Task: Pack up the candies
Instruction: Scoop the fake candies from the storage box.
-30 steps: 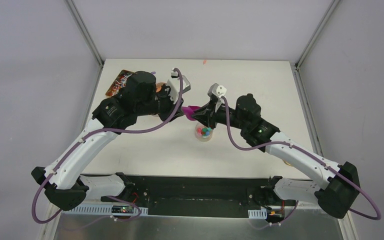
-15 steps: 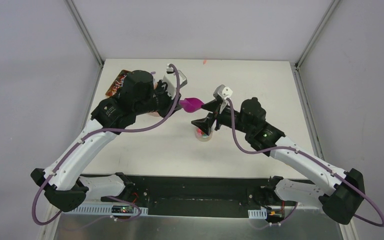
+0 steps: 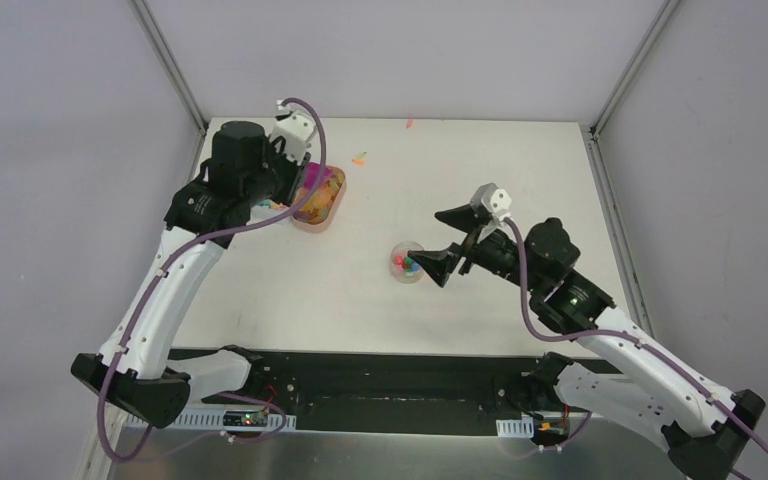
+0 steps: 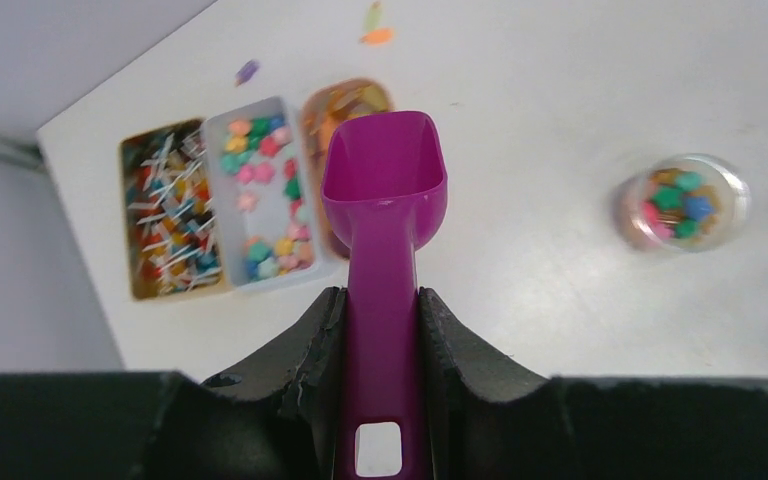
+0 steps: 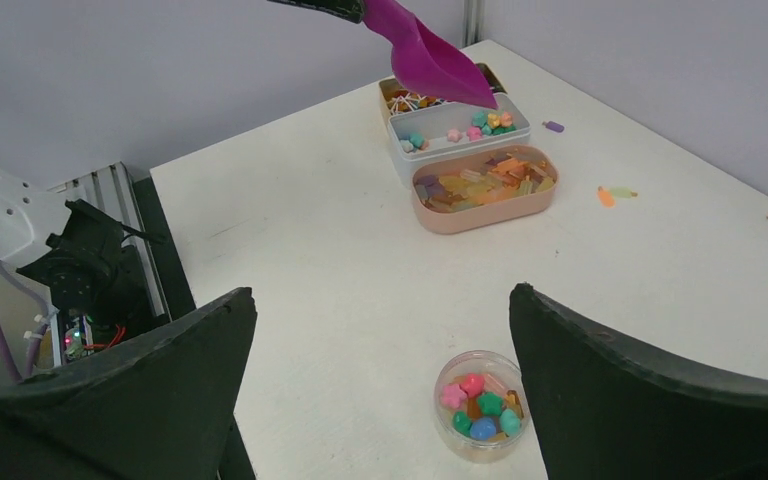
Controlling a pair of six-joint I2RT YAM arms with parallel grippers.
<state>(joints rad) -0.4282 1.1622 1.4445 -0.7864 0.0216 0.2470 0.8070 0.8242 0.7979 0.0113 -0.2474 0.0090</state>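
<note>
The candies show in four containers, with a few loose on the table. A few coloured stars and amber pieces lie in a small clear jar standing without a lid mid-table. Orange pieces fill a peach oval tray, and pastel stars sit in a grey tray. My left gripper is shut on the handle of a magenta scoop. The scoop's bowl looks empty and hovers over the trays. My right gripper is wide open above and to the right of the jar, not touching it.
A third tray with striped sticks stands beside the grey one at the table's far left. Loose sweets lie near the back edge. The left arm's base and cabling sit off the table's near edge.
The right gripper has opened wide and drawn back from the jar. The left arm has swung the scoop away from above the jar, leftward to over the trays.
</note>
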